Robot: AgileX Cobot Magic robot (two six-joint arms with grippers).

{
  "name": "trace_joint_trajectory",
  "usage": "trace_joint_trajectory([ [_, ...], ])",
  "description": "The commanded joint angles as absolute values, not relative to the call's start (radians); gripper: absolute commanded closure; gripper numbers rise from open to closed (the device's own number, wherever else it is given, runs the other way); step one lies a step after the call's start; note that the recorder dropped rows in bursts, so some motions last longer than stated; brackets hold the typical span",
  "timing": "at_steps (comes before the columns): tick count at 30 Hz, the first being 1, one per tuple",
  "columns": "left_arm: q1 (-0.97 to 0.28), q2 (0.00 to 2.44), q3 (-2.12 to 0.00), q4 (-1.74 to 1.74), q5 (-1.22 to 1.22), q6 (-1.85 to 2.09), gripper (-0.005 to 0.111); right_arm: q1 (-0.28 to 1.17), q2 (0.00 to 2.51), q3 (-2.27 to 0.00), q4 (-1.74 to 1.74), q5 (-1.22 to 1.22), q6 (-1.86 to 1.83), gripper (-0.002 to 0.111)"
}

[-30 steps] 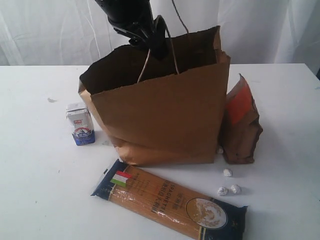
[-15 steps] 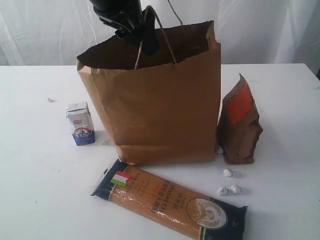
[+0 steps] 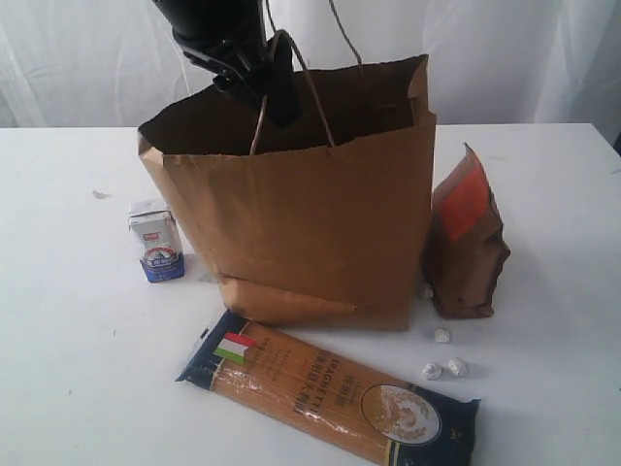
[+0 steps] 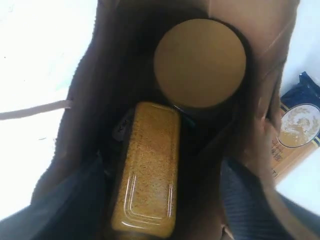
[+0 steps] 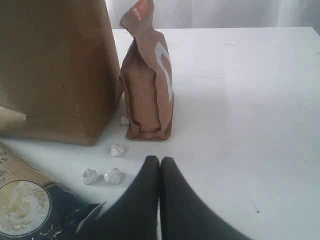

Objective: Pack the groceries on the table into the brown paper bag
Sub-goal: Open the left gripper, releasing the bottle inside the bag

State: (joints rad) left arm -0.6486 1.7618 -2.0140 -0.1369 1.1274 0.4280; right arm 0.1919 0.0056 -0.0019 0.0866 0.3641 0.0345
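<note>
The brown paper bag (image 3: 310, 223) stands upright mid-table. My left gripper (image 3: 277, 97) hangs open in its mouth, by a paper handle (image 3: 320, 97). Down inside the bag (image 4: 100, 75) are a gold-lidded jar (image 4: 200, 62) and a yellow-grain bottle (image 4: 147, 167). The bottle lies well below the left gripper's (image 4: 164, 162) spread fingers. Outside the bag are a milk carton (image 3: 155, 240), a spaghetti pack (image 3: 330, 388) and a brown-orange pouch (image 3: 468, 238). My right gripper (image 5: 160, 160) is shut and empty, low over the table, in front of the pouch (image 5: 147, 90).
Several foil balls (image 3: 442, 335) lie between the pouch and the spaghetti pack; in the right wrist view they (image 5: 113, 175) lie close beside the right gripper, next to the spaghetti pack's corner (image 5: 25, 205). The white table (image 3: 543, 369) is bare to the right of the pouch.
The bag leaned a second ago and now stands upright, with its left rim further left. The left arm has shifted left over the bag's mouth.
</note>
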Motion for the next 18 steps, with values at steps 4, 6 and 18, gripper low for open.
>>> trace_joint_trajectory([
  [4,-0.651,1.735,-2.013,-0.174,1.154,0.419,0.038,0.189,0.000,0.000,0.081,0.356,0.039,0.108],
  [6,-0.651,1.735,-2.013,-0.176,1.154,0.419,0.038,0.189,0.000,0.000,0.081,0.356,0.039,0.108],
  [18,-0.651,1.735,-1.925,-0.180,1.139,0.419,0.038,0.189,0.000,0.000,0.081,0.356,0.039,0.108],
])
